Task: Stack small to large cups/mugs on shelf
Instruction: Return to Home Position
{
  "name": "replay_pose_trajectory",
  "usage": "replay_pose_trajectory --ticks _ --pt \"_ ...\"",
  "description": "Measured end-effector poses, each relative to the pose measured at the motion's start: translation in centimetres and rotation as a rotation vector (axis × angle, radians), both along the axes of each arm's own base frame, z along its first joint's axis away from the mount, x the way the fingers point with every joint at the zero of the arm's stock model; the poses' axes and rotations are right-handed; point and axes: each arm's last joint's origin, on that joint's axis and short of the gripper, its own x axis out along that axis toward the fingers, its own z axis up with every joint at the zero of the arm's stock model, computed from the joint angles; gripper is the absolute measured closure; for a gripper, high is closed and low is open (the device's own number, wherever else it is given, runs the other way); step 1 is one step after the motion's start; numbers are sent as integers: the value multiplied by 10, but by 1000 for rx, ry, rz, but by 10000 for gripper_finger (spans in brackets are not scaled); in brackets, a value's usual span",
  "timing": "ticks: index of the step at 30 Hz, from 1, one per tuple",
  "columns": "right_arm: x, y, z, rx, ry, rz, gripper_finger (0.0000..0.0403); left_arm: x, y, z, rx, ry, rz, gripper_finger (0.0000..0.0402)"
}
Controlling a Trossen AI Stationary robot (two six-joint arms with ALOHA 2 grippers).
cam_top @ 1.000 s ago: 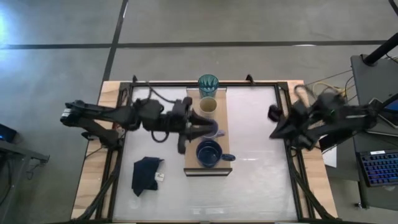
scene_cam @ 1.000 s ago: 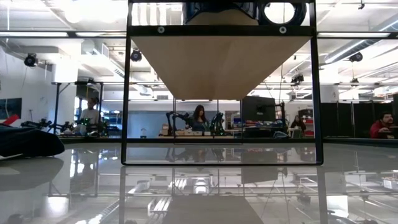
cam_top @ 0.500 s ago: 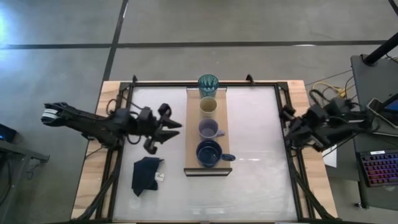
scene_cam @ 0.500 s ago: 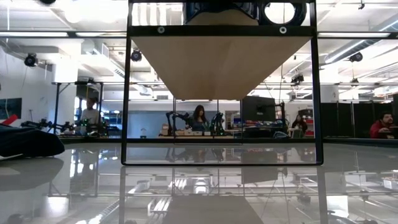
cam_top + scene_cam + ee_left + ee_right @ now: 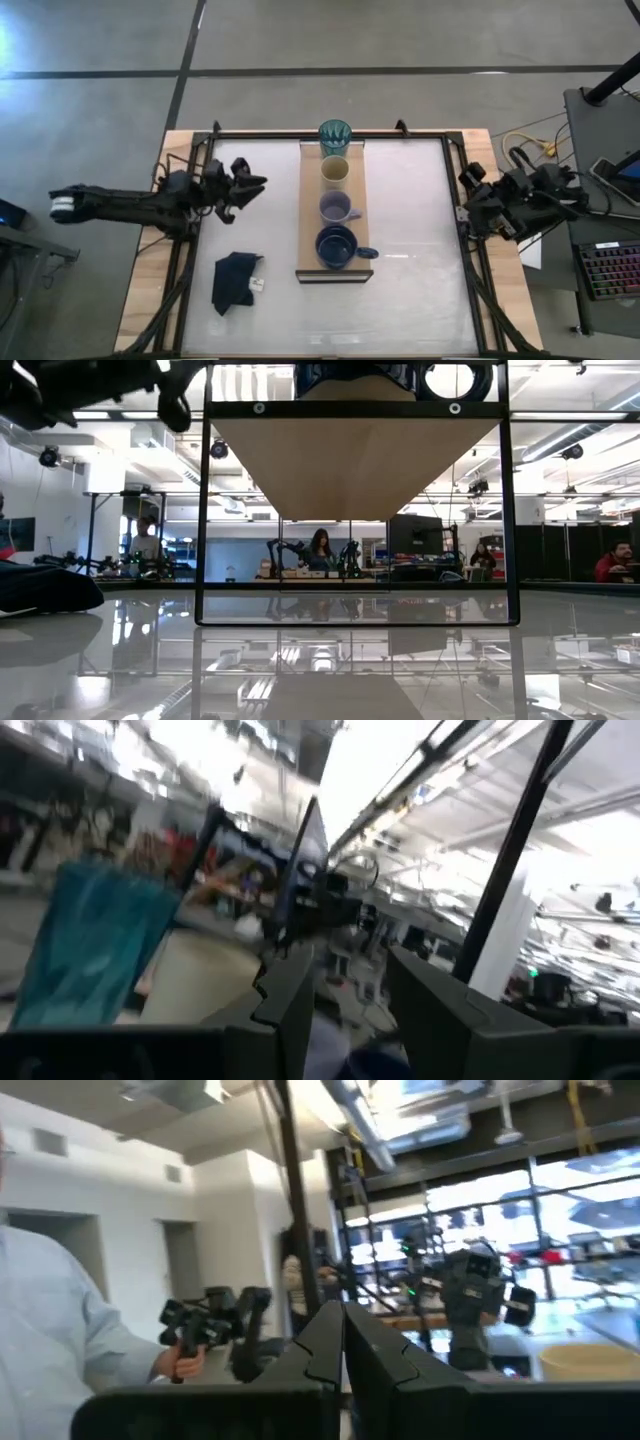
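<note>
Four vessels stand in a row on the light-brown shelf (image 5: 308, 240). From far to near they are the teal tumbler (image 5: 334, 135), the cream cup (image 5: 335, 171), the lavender mug (image 5: 336, 208) and the dark blue mug (image 5: 337, 246). My left gripper (image 5: 252, 185) is open and empty near the table's left edge, well left of the shelf. Its wrist view shows the tumbler (image 5: 90, 955) ahead. My right gripper (image 5: 468, 197) is shut and empty at the table's right edge.
A black cloth (image 5: 237, 280) lies on the white tabletop near the front left; it also shows in the low view (image 5: 45, 588). The table's black frame (image 5: 190, 200) runs along its edges. People show in the room beyond the table.
My left gripper has drawn back from the lavender mug toward the table's left edge. The mug stays upright on the shelf. My right gripper has drawn back to the table's right edge.
</note>
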Motion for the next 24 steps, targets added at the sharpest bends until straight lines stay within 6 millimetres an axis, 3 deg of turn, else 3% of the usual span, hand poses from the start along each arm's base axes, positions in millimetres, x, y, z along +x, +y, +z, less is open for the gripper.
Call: replay_pose_trajectory --ticks 8,13,24 --pt "13 -2 -19 15 46 -145 394 -15 21 -23 -20 231 -124 287" --pt "18 -1 -29 -6 -12 -166 394 -26 25 -36 -103 365 -44 287" --pt "36 1 -73 2 -42 -192 394 -40 21 -50 -204 507 35 287"
